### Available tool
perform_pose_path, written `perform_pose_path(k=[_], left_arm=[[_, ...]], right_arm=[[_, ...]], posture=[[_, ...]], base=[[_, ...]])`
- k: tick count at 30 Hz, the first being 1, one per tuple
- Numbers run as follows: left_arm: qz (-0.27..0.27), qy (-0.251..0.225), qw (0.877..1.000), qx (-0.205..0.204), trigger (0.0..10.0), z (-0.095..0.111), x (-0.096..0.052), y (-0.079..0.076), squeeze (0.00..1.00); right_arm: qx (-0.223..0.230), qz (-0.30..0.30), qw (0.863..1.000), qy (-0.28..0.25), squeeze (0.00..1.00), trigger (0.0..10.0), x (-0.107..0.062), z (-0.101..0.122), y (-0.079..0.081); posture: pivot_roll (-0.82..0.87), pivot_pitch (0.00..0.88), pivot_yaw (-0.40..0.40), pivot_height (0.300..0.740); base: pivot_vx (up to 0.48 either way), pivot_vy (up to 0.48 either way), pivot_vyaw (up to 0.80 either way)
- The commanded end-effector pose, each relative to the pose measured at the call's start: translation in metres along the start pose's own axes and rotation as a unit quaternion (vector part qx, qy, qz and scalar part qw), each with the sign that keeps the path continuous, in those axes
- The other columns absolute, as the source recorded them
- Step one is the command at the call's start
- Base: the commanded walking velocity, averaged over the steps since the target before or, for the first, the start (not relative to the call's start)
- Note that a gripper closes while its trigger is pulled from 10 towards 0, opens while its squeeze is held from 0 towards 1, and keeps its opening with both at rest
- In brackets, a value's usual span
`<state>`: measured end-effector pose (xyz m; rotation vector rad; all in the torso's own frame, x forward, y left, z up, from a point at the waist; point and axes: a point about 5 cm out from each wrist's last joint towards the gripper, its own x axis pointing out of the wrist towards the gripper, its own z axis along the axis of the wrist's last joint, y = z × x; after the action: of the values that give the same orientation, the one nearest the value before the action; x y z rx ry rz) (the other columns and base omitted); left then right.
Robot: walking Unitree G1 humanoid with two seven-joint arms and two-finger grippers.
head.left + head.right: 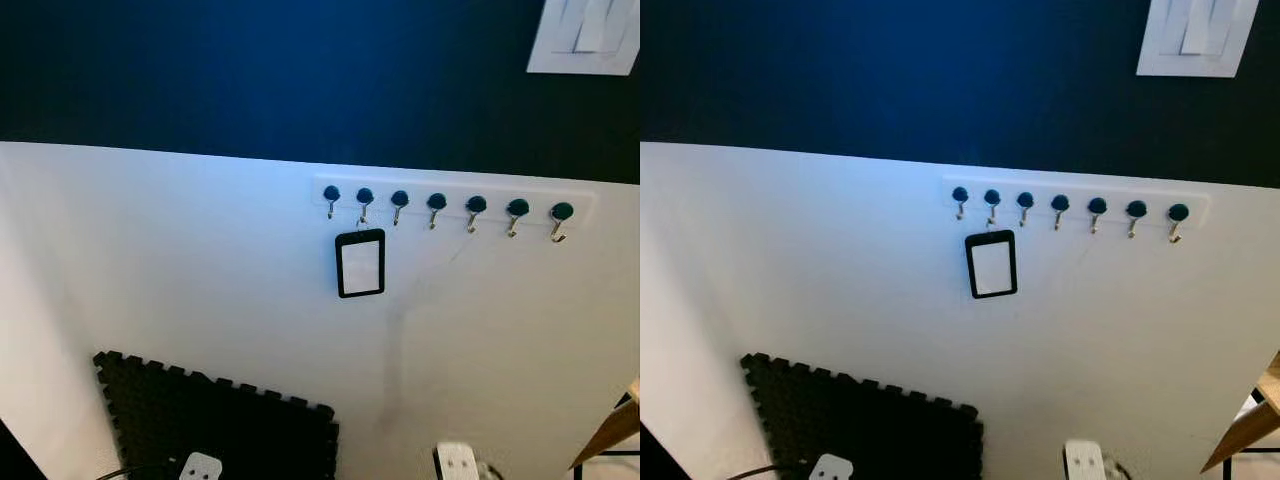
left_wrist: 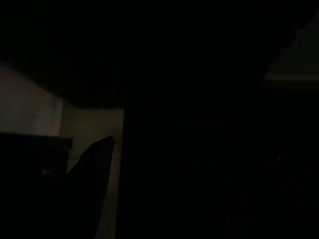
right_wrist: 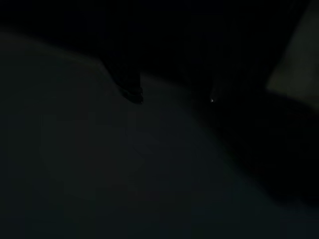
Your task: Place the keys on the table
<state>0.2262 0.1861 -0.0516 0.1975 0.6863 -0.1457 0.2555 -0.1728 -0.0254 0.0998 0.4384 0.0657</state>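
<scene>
A white rack with several dark-knobbed metal hooks is fixed to the white wall. From its second hook from the left hangs a flat black-framed tag with a white face; no separate keys can be made out on it. The other hooks are bare. The left wrist view is very dark, with the outline of one black finger against a pale wall. The right wrist view is almost black, showing only a faint dark shape.
The upper wall is dark blue, with a white switch plate at top right. A black foam mat leans low on the wall beside the white tops of the robot's two arms. A wooden table corner shows at the lower right.
</scene>
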Motion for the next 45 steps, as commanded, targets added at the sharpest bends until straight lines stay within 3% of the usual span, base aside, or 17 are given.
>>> perform_pose_path(k=[1, 3, 4, 8, 12, 13, 18, 20, 21, 26, 29, 30, 32, 35, 38, 42, 45], left_arm=[[0.006, -0.001, 1.0, 0.005, 10.0, 0.001, -0.001, 0.006, 0.0], [0.005, -0.002, 1.0, 0.006, 10.0, 0.001, -0.001, 0.006, 0.0], [0.005, -0.003, 1.0, 0.009, 10.0, 0.002, 0.0, 0.006, 0.0], [0.004, -0.005, 1.0, 0.01, 10.0, 0.003, 0.0, 0.006, 0.0], [-0.026, -0.055, 0.998, 0.019, 10.0, 0.017, -0.001, 0.002, 0.0], [-0.026, -0.055, 0.998, 0.019, 10.0, 0.017, -0.001, 0.002, 0.0], [-0.134, -0.17, 0.975, 0.044, 10.0, 0.039, -0.012, -0.015, 0.0], [-0.154, -0.187, 0.969, 0.046, 10.0, 0.042, -0.016, -0.018, 0.0], [-0.18, -0.218, 0.957, 0.058, 10.0, 0.048, -0.023, -0.022, 0.0], [-0.198, -0.259, 0.945, 0.035, 10.0, 0.064, -0.035, -0.022, 0.0], [-0.202, -0.272, 0.94, 0.034, 10.0, 0.069, -0.038, -0.021, 0.0], [-0.203, -0.287, 0.936, 0.039, 10.0, 0.075, -0.041, -0.02, 0.0], [-0.202, -0.326, 0.919, 0.089, 10.0, 0.091, -0.048, -0.017, 0.0], [-0.206, -0.341, 0.913, 0.092, 10.0, 0.1, -0.051, -0.016, 0.0], [-0.206, -0.346, 0.911, 0.091, 10.0, 0.104, -0.052, -0.016, 0.0], [-0.206, -0.361, 0.905, 0.095, 10.0, 0.117, -0.056, -0.018, 0.0], [-0.207, -0.364, 0.903, 0.098, 10.0, 0.12, -0.057, -0.02, 0.0]], right_arm=[[-0.003, 0.018, 0.999, -0.039, 0.0, 10.0, 0.007, 0.017, 0.009], [-0.005, 0.027, 0.998, -0.058, 0.0, 10.0, 0.01, 0.026, 0.012], [-0.008, 0.047, 0.994, -0.1, 0.0, 10.0, 0.015, 0.044, 0.021], [-0.01, 0.06, 0.99, -0.127, 0.0, 10.0, 0.016, 0.054, 0.025], [-0.041, 0.108, 0.966, -0.23, 0.0, 10.0, 0.013, 0.089, 0.039], [-0.041, 0.108, 0.966, -0.23, 0.0, 10.0, 0.013, 0.089, 0.039], [-0.098, 0.15, 0.936, -0.303, 0.0, 10.0, 0.001, 0.108, 0.052], [-0.107, 0.155, 0.929, -0.318, 0.0, 10.0, -0.002, 0.11, 0.054], [-0.113, 0.157, 0.916, -0.352, 0.0, 10.0, -0.009, 0.118, 0.058], [-0.109, 0.141, 0.887, -0.425, 0.0, 10.0, -0.025, 0.141, 0.063], [-0.108, 0.137, 0.88, -0.441, 0.0, 10.0, -0.029, 0.146, 0.065], [-0.108, 0.132, 0.873, -0.457, 0.0, 10.0, -0.032, 0.152, 0.066], [-0.105, 0.114, 0.855, -0.495, 0.0, 10.0, -0.039, 0.169, 0.069], [-0.095, 0.109, 0.842, -0.519, 0.0, 10.0, -0.043, 0.183, 0.072], [-0.092, 0.11, 0.838, -0.526, 0.0, 10.0, -0.044, 0.188, 0.073], [-0.071, 0.123, 0.828, -0.542, 0.0, 10.0, -0.048, 0.211, 0.081], [-0.073, 0.127, 0.831, -0.536, 0.0, 10.0, -0.044, 0.216, 0.086]], posture=[[0.06, 0.005, 0.023, 0.74], [0.06, 0.008, 0.023, 0.74], [0.06, 0.01, 0.023, 0.74], [0.06, 0.01, 0.023, 0.74], [0.06, 0.017, 0.021, 0.74], [0.06, 0.017, 0.021, 0.74], [0.06, 0.02, 0.024, 0.74], [0.06, 0.021, 0.024, 0.74], [0.06, 0.022, 0.025, 0.74], [0.06, 0.022, 0.025, 0.74], [0.06, 0.024, 0.026, 0.74], [0.06, 0.024, 0.026, 0.74], [0.06, 0.025, 0.026, 0.74], [0.06, 0.026, 0.029, 0.74], [0.06, 0.026, 0.029, 0.74], [0.06, 0.027, 0.028, 0.74], [0.06, 0.027, 0.027, 0.74]], base=[[0.0, 0.0, 0.0], [0.0, 0.0, 0.0], [0.0, 0.0, 0.0], [0.0, 0.0, 0.0], [0.0, 0.0, 0.0], [0.0, 0.0, 0.0], [0.0, 0.0, 0.0], [0.0, 0.0, 0.0], [0.0, 0.0, 0.0], [0.0, 0.0, 0.0], [0.0, 0.0, 0.0], [0.0, 0.0, 0.0], [0.0, 0.0, 0.0], [0.0, 0.0, 0.0], [0.0, 0.0, 0.0], [0.0, 0.0, 0.0], [0.0, 0.0, 0.0]])
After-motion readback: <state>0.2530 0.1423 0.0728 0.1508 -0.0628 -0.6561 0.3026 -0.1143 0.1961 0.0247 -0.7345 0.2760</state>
